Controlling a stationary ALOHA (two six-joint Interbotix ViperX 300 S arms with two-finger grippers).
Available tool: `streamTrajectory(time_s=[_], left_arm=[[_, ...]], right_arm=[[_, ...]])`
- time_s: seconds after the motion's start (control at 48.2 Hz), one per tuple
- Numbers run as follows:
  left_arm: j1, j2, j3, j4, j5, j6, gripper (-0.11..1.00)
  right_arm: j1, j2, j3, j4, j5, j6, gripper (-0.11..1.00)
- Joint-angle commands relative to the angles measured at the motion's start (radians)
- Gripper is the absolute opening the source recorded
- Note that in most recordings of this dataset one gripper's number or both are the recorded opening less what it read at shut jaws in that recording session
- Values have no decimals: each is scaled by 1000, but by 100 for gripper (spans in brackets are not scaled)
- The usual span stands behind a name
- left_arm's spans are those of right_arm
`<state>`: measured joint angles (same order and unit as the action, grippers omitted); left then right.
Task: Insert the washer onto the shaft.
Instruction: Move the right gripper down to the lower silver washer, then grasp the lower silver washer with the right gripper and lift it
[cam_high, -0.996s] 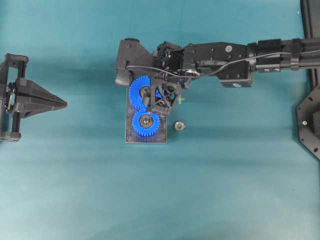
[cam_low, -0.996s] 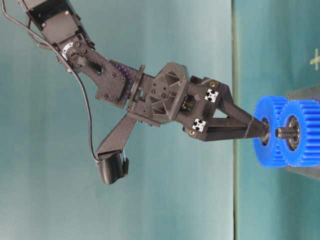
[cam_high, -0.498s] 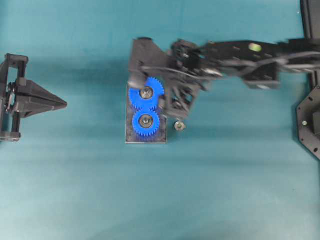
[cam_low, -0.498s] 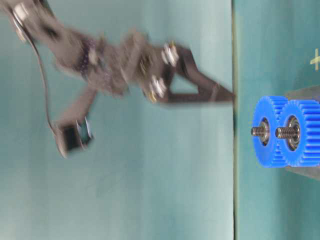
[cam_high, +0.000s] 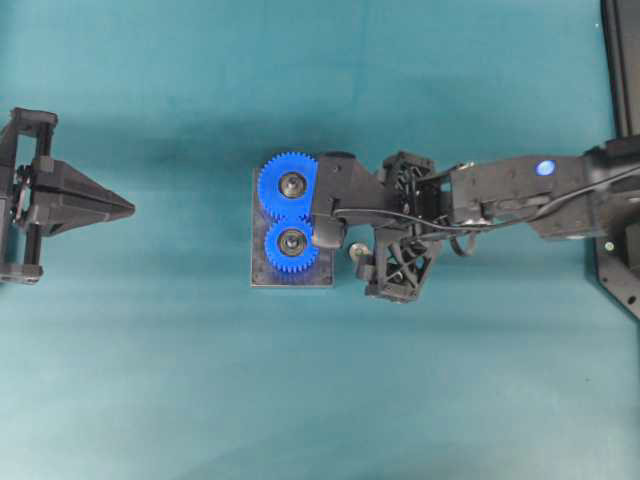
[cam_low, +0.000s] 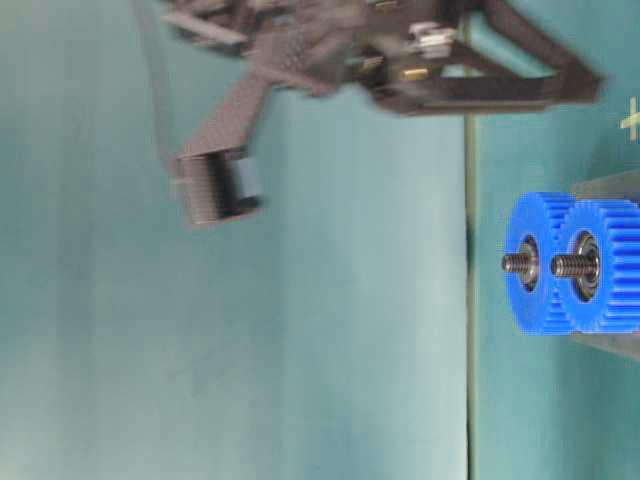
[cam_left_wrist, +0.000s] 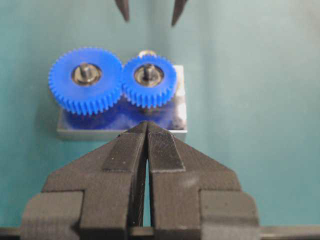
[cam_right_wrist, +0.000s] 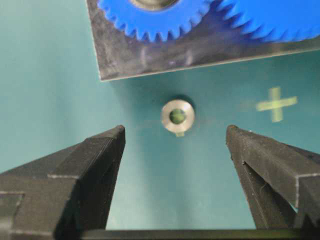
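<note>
The washer (cam_high: 357, 252) is a small silver ring lying flat on the teal table, just right of the plate (cam_high: 262, 276). In the right wrist view the washer (cam_right_wrist: 178, 116) lies a little ahead of my right gripper (cam_right_wrist: 175, 130), centred between its wide open, empty fingers. Overhead, that gripper (cam_high: 375, 256) hovers beside the washer. Two blue gears (cam_high: 289, 184) (cam_high: 292, 241) sit on the plate, each with a threaded shaft (cam_low: 515, 263) (cam_low: 565, 265) standing up through it. My left gripper (cam_high: 125, 207) rests far to the left, shut on nothing; its tips (cam_left_wrist: 146, 124) point at the gears.
A yellow cross mark (cam_right_wrist: 276, 104) is on the table near the washer. A black frame (cam_high: 620, 240) stands at the table's right edge. Open teal surface lies on the near side of the plate and between the plate and the left gripper.
My right gripper lifted off the far gear's shaft and swung over to the washer beside the plate, staying open. The left arm has not moved.
</note>
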<state>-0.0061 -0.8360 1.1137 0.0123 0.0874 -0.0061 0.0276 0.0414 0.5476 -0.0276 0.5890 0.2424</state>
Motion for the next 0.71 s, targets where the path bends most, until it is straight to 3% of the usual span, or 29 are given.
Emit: streamTrajectory(time_s=[0.0,0.187,0.685], left_arm=[[0,5,-23,3,-3,-2,0],[-3,6,-37,3,26,-2,0],[-15,2,-52,3,63,-3,0]], right_arm=[[3,11,3,-3,-32,21,87],[3,74,3,-2,-87,23,87],[5,140,-3,-3,-103,26,86]])
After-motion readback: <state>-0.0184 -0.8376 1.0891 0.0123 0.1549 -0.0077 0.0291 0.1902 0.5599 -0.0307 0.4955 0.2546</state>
